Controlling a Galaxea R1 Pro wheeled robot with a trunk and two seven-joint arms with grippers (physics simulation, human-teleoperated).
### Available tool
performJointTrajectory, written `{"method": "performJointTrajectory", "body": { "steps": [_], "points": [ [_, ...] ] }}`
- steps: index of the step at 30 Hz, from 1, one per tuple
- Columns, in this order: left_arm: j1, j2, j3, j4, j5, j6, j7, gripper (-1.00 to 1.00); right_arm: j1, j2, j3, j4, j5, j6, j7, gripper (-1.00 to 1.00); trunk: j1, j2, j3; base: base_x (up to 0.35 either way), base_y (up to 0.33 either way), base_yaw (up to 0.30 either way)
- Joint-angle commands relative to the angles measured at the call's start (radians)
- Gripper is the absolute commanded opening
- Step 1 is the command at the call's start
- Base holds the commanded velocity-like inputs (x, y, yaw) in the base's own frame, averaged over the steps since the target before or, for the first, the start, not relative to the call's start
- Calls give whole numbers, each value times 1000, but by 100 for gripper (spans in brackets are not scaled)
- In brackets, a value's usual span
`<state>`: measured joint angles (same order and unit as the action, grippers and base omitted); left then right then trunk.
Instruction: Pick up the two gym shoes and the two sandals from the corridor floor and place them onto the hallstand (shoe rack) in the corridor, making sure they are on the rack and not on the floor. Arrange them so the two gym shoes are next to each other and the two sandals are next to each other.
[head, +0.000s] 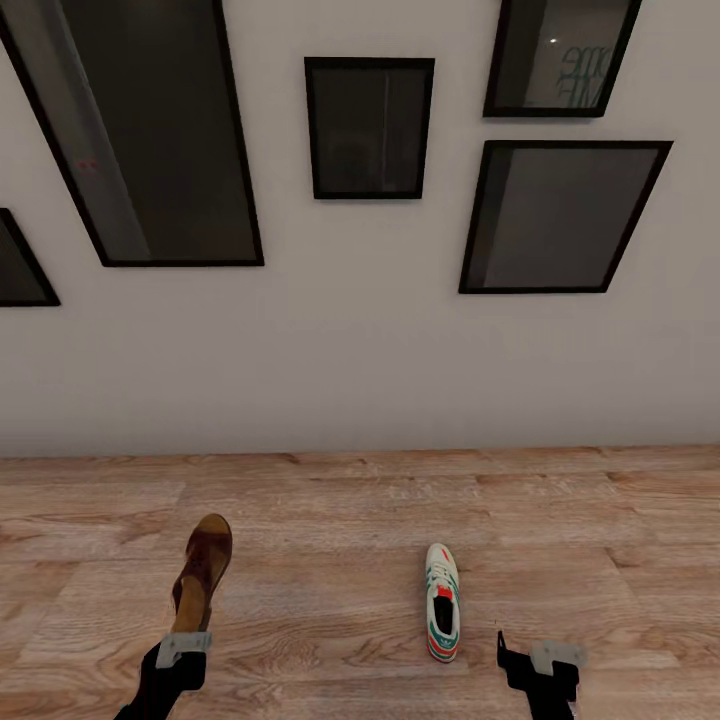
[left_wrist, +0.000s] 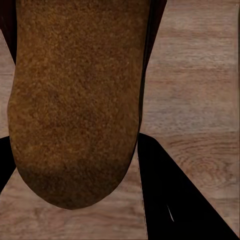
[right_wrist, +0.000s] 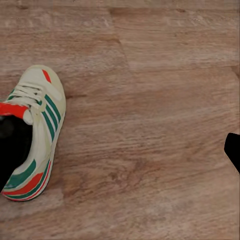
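One dark-brown sandal (head: 203, 568) with a tan footbed is in my left gripper (head: 183, 640), which is shut on its heel end. In the left wrist view the sandal (left_wrist: 75, 100) sits between two black fingers (left_wrist: 170, 200). A white gym shoe (head: 442, 603) with teal stripes and red accents lies on the corridor floor (head: 330, 520), toe toward the wall. My right gripper (head: 537, 655) hovers open just to the right of its heel, holding nothing. The right wrist view has the gym shoe (right_wrist: 37, 125) off to one side and a finger (right_wrist: 233, 150) at the frame's edge. The hallstand is out of view.
A pale wall (head: 330, 350) meets the wood floor just beyond the shoes. Several dark framed pictures (head: 369, 127) hang on it. Open plank floor lies between the sandal and the gym shoe and on either side.
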<state>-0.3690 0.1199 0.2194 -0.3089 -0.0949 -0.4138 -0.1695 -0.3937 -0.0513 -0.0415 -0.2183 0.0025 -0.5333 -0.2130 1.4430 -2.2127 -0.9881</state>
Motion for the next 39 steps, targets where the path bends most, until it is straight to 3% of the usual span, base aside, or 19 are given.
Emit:
{"method": "performJointTrajectory", "body": {
  "steps": [1, 4, 6, 8, 11, 16, 18, 19, 25, 39],
  "points": [
    [-41, -1, 10, 5, -15, 7, -5, -100, -1, 0, -4, -61, 0, 70, 2, 100, 0, 0, -1, 0, 0, 0],
    [-108, -6, 10, 6, -18, 57, -5, -100, -1, 2, -3, -178, -2, 229, 3, 100, 0, 0, -1, 0, 0, 0],
    [-181, -9, 11, 4, -17, 153, -6, -100, -1, 1, -2, -304, -3, 379, 4, 100, 0, 0, -1, 0, 0, 0],
    [-198, -10, 10, 0, -19, 175, -8, -100, -1, 1, 4, -330, -3, 408, 25, 100, 0, 0, -1, 0, 0, 0],
    [-217, -15, 7, -5, -21, 196, -16, -100, -1, -1, 9, -343, -4, 424, 111, 100, 0, 0, -1, 0, 0, 0],
    [-219, -17, 8, -5, -20, 197, -19, -100, -1, -1, 8, -340, -2, 428, 157, 100, 0, 0, -1, 0, 0, 0],
    [-220, -20, 7, -6, -22, 195, -20, -100, -1, -2, 8, -327, -2, 428, 162, 100, 0, 0, -1, 0, 0, 0],
    [-221, -31, -28, -9, -38, 191, -52, -100, -1, -1, 8, -237, -2, 426, 166, 100, 0, 0, -1, 0, 0, 0],
    [-221, -34, -60, -63, -42, 188, -123, -100, -1, -1, 8, -216, -2, 425, 164, 100, 0, 0, -1, 0, 0, 0],
    [-222, -37, -69, -88, -40, 192, -144, -100, -1, -1, 8, -205, -1, 423, 161, 100, 0, 0, -1, 52, 31, 0]
  ]
}}
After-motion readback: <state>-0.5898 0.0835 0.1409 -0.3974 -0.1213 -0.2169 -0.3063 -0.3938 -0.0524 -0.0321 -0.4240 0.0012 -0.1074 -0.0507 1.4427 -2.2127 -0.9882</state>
